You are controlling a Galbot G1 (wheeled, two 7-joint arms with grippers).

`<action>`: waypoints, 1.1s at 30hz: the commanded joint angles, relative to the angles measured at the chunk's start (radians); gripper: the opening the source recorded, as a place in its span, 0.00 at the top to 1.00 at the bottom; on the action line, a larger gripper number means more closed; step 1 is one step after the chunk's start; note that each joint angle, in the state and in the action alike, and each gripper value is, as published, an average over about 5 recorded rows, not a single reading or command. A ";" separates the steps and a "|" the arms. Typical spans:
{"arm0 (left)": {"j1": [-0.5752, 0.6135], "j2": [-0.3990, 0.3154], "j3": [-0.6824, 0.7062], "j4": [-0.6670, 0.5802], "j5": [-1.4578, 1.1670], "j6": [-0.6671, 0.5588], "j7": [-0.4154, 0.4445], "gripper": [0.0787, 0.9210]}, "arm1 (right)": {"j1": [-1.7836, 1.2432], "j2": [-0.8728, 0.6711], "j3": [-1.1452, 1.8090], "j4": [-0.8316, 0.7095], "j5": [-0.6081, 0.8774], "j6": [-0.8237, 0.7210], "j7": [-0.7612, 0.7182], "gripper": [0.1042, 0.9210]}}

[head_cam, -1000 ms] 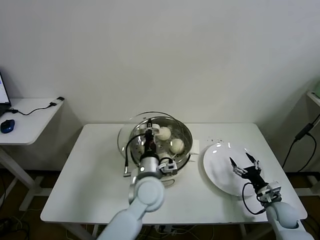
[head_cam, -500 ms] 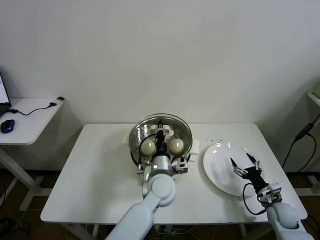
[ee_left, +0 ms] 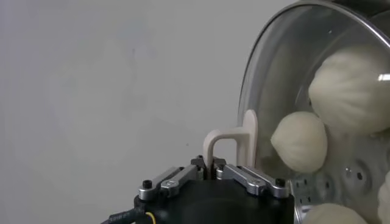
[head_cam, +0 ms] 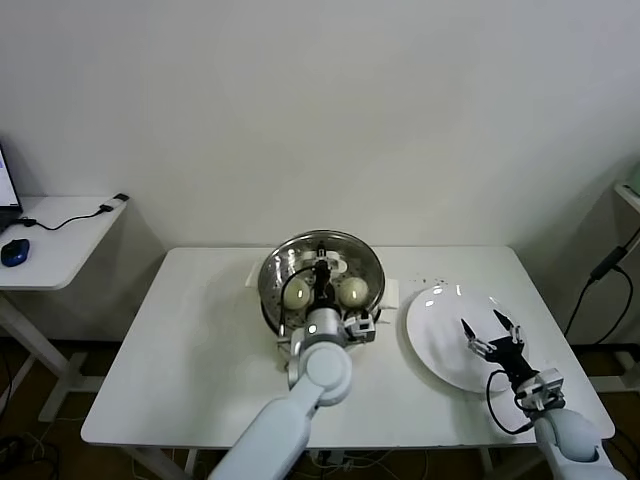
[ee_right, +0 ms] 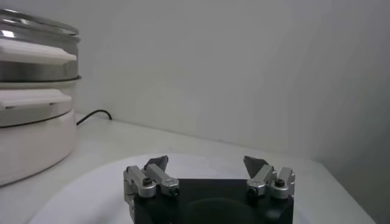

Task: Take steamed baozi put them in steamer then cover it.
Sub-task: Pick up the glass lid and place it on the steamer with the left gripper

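The steamer (head_cam: 375,300), a shiny steel pot on a white base, stands at the table's middle back. Its round glass lid (head_cam: 340,258) lies over its mouth. My left gripper (head_cam: 322,270) is above the pot's centre, shut on the lid's white handle (ee_left: 226,139). Two steamed baozi (head_cam: 296,293) (head_cam: 352,291) show through the glass. The left wrist view shows four cream buns behind the lid (ee_left: 286,67), the nearest a baozi (ee_left: 300,141). My right gripper (head_cam: 492,335) hovers open over the white plate (head_cam: 440,345), holding nothing. In the right wrist view the steamer (ee_right: 30,91) is off to one side of the right gripper (ee_right: 207,165).
The white plate lies at the table's right with no buns on it. The steamer's black cord (ee_right: 94,114) trails on the table behind it. A small side table (head_cam: 50,245) with a blue mouse (head_cam: 14,252) stands far left. A wall closes the back.
My left gripper has carried the lid from a tilted position left of the pot to the right and set it down over the steamer's mouth. The right arm has hardly moved.
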 commanded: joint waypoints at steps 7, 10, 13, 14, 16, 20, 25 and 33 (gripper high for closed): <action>-0.007 -0.003 0.010 0.031 0.004 0.049 0.014 0.92 | 0.001 0.005 0.005 -0.003 -0.005 0.004 -0.003 0.12; -0.007 0.000 0.012 0.032 0.005 0.049 0.015 0.92 | 0.001 0.007 0.006 -0.005 -0.007 0.006 -0.004 0.12; -0.005 0.002 0.017 0.030 0.005 0.049 0.018 0.92 | 0.002 0.009 0.007 -0.008 -0.010 0.007 -0.005 0.12; -0.005 0.002 0.019 0.030 0.005 0.049 0.020 0.92 | 0.002 0.010 0.007 -0.008 -0.010 0.007 -0.006 0.12; -0.004 0.004 0.022 0.027 0.005 0.049 0.025 0.92 | 0.003 0.011 0.008 -0.010 -0.012 0.008 -0.007 0.12; -0.005 0.007 0.026 0.022 0.007 0.049 0.041 0.92 | 0.004 0.011 0.009 -0.012 -0.014 0.008 -0.009 0.12; -0.005 0.014 0.029 0.014 0.022 0.049 0.078 0.92 | 0.006 0.011 0.010 -0.013 -0.014 0.008 -0.009 0.12; -0.003 0.038 0.044 -0.051 0.019 0.049 0.094 0.78 | 0.008 0.013 0.013 -0.012 -0.014 0.007 -0.010 0.12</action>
